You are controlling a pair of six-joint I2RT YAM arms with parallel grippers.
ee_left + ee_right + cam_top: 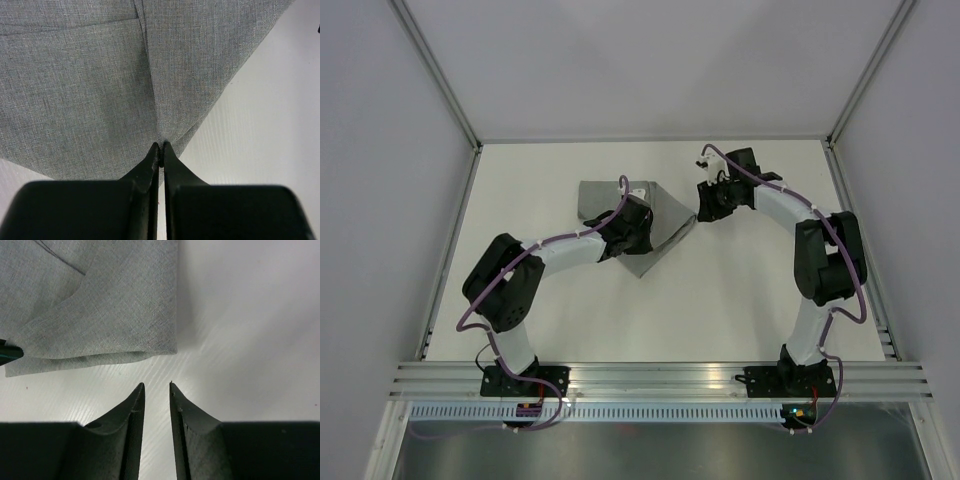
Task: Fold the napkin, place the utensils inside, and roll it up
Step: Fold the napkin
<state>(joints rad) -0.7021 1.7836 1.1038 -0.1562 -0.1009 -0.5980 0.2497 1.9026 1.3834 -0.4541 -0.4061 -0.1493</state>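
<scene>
The grey napkin [670, 220] lies crumpled and partly folded at the table's centre back. My left gripper [642, 228] sits on top of it. In the left wrist view the fingertips [155, 150] are pressed together with a pinch of the napkin [90, 90] between them, and the cloth fans out ahead. My right gripper [704, 212] hovers just right of the napkin's right corner. In the right wrist view it [156, 385] stands open over bare table, a short way from the layered edge of the napkin [115, 305]. The utensils are out of view.
The white table [740, 300] is bounded by grey walls at the back and both sides. A metal rail [660, 378] carrying both arm bases runs along the near edge. A dark part of the left arm [7, 352] shows at the left edge of the right wrist view.
</scene>
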